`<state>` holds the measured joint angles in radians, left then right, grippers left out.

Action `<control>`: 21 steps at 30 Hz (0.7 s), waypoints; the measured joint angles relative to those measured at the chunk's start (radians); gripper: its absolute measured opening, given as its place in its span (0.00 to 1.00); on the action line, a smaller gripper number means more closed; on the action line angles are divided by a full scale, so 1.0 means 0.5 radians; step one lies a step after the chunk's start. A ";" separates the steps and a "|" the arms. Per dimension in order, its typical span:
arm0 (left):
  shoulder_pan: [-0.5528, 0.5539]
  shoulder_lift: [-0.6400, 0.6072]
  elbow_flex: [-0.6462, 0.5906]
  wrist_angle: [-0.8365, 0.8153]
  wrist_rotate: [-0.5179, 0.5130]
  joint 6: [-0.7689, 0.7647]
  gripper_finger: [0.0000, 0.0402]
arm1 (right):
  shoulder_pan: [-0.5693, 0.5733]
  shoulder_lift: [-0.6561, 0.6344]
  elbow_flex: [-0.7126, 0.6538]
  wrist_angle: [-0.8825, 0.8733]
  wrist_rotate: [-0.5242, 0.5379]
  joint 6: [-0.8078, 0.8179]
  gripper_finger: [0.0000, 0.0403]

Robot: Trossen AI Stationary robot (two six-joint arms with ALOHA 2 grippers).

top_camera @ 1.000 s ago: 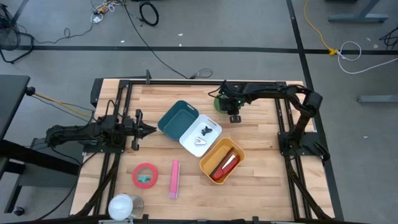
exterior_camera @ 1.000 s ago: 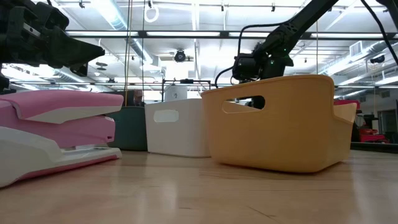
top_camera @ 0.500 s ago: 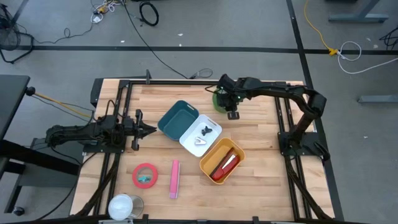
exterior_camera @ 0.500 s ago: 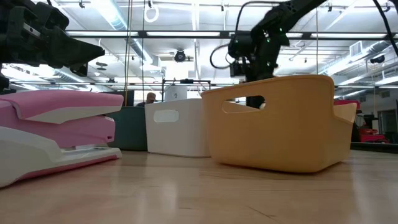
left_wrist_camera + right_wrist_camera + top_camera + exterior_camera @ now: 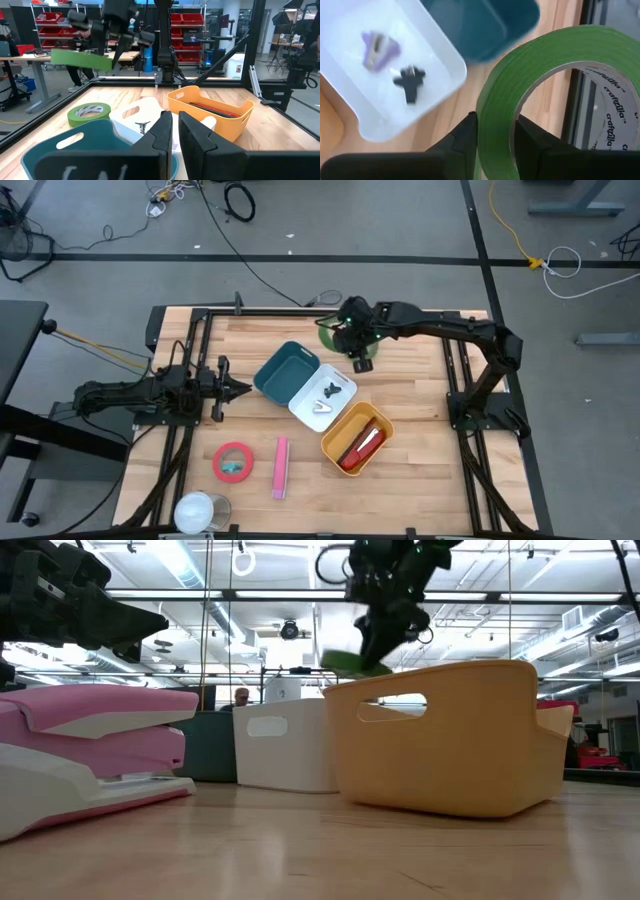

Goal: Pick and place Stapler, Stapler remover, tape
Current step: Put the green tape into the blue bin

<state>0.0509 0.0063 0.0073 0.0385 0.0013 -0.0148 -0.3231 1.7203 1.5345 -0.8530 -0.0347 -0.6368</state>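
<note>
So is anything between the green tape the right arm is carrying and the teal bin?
Nothing visible. The right gripper holds the green tape in the air beside the open, empty teal bin.

Three bins stand on your worktop [image 5: 420,430]: one teal bin [image 5: 284,372], one white bin [image 5: 310,412] and one yellow bin [image 5: 340,442]. You have three tape rolls: a green tape roll [image 5: 331,333] held aloft, a second green roll [image 5: 89,111] lying flat, and a red tape roll [image 5: 232,461]. There are two staplers, a pink stapler [image 5: 281,467] and a red stapler [image 5: 361,445]. There are three staple removers, a black remover [image 5: 332,390], a purple remover [image 5: 379,48] and a teal remover. One white round object [image 5: 200,512] completes your count.
</note>
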 joint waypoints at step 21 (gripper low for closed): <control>0.000 0.000 0.000 0.000 0.000 0.000 0.09 | 0.222 0.000 0.022 0.351 -0.021 0.006 0.25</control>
<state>0.0510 0.0063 0.0072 0.0383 0.0013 -0.0148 -0.2119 1.7203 1.5455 -0.6773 -0.0452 -0.6338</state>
